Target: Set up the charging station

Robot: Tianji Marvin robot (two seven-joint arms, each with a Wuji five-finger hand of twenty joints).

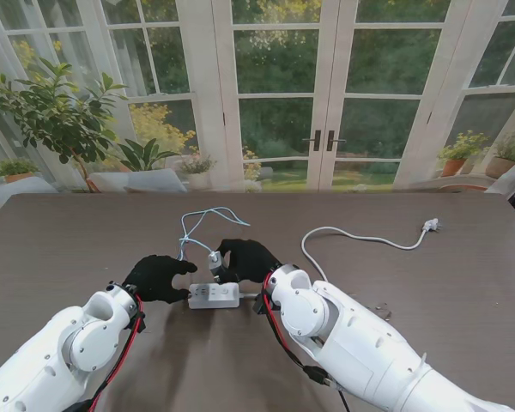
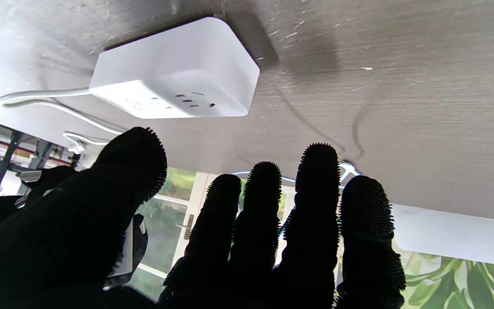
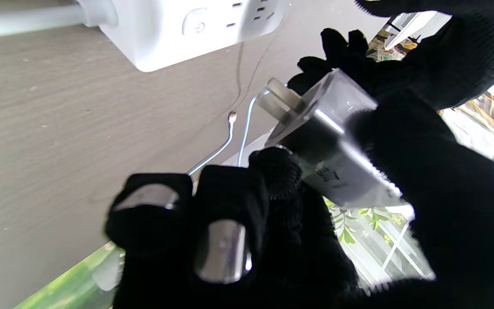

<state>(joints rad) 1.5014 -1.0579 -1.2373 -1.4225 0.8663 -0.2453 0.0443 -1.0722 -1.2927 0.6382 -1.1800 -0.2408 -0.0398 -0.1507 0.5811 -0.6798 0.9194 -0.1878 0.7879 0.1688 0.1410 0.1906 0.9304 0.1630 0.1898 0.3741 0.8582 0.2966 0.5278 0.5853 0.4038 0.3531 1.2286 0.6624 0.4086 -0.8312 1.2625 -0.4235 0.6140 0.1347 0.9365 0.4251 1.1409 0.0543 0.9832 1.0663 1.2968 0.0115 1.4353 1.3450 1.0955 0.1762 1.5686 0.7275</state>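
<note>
The white power strip (image 1: 213,296) lies flat on the dark worktop (image 1: 86,232), near me, between the two black-gloved hands, its long axis running left to right and its socket face turned up. Its white cord (image 1: 352,238) leaves the right end, loops away from me and ends in a plug lying well apart on the right side of the worktop.

Held clear of the strip, just beyond its far edge, is the charger adapter (image 3: 328,141), a pale silver-grey block. The right hand (image 1: 249,257) has it pinched between thumb and fingers (image 3: 272,171). In the right wrist view its two flat prongs point toward the worktop and roughly toward the strip, but the block is tilted, not square to the socket face. The prongs do not touch the strip.

A thin light-blue charging cable (image 1: 197,225) lies in loose loops farther from me, beyond the hands.

The left hand (image 1: 159,276) sits just beside the strip's left end with its fingers (image 2: 315,206) spread and holding nothing; whether the thumb touches the casing I cannot tell.

The coming move likely turns on squaring the prongs to the sockets and lowering them in, with the left hand well placed to steady the strip.
</note>
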